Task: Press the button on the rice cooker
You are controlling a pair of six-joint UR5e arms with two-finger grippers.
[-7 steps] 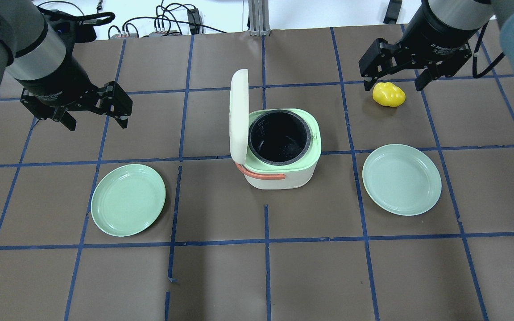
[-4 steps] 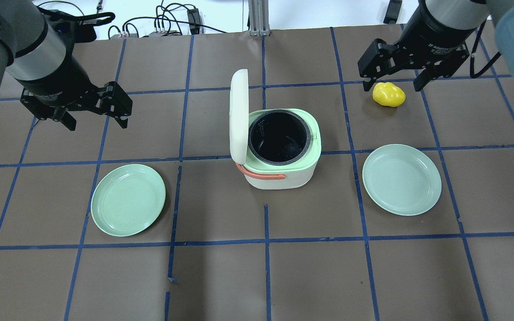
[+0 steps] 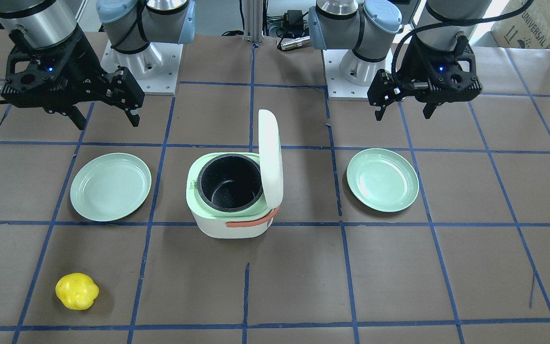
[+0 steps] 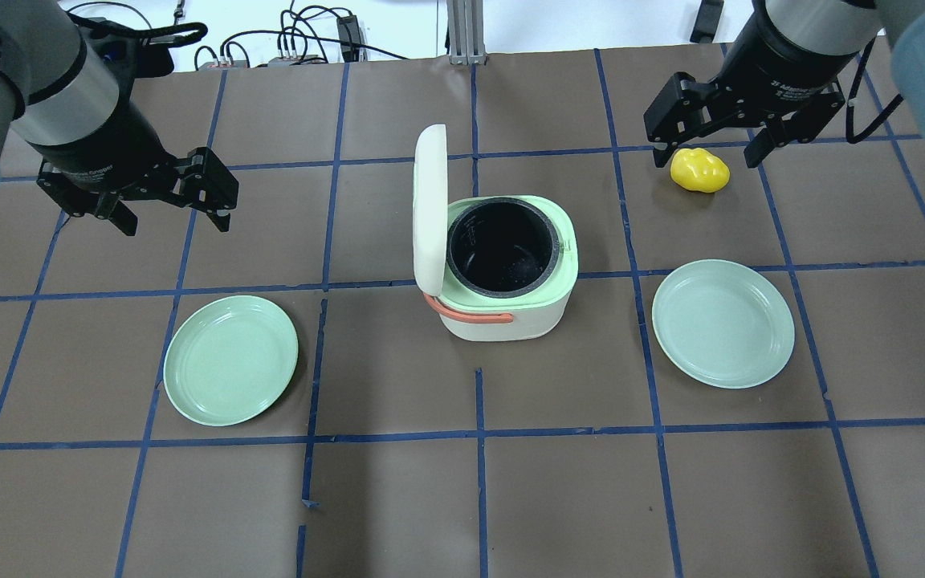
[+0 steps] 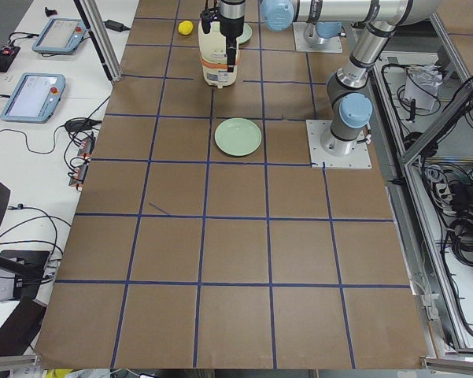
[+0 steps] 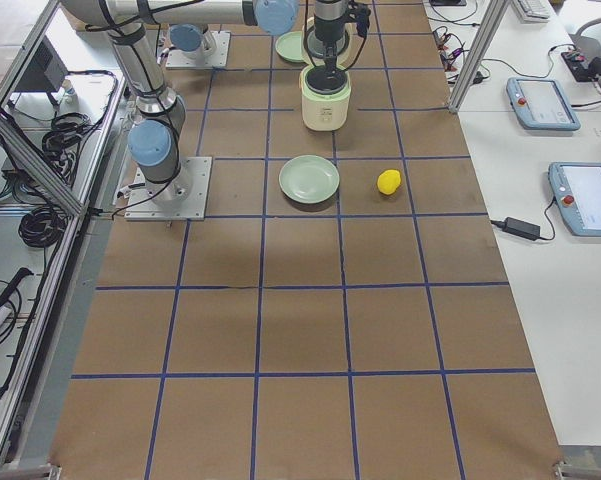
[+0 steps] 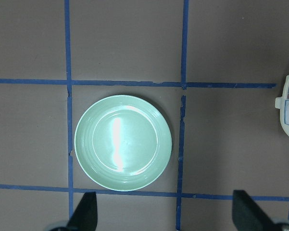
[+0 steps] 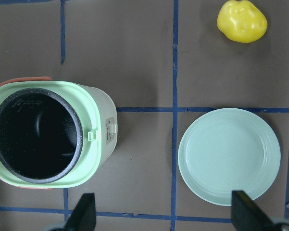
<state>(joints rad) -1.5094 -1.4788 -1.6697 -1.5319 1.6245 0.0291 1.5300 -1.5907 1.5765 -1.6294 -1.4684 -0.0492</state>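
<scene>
Overhead exterior: left claw [image 4: 175, 226] and right claw [image 4: 706, 159] both spread wide, gripping nothing — well apart from the rice cooker [image 4: 547, 317].

your brown paper table [image 4: 398, 498] carries one pale green round plate [image 4: 230, 360] toward its left edge, a matching second plate [image 4: 723, 323] toward its right edge, and a lumpy yellow fruit [image 4: 699, 170] toward the far-right corner.

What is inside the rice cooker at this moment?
The rice cooker has its lid standing open, showing the black inner pot, which looks empty in the overhead and right wrist views. Anything beneath the pot is covered.
</scene>
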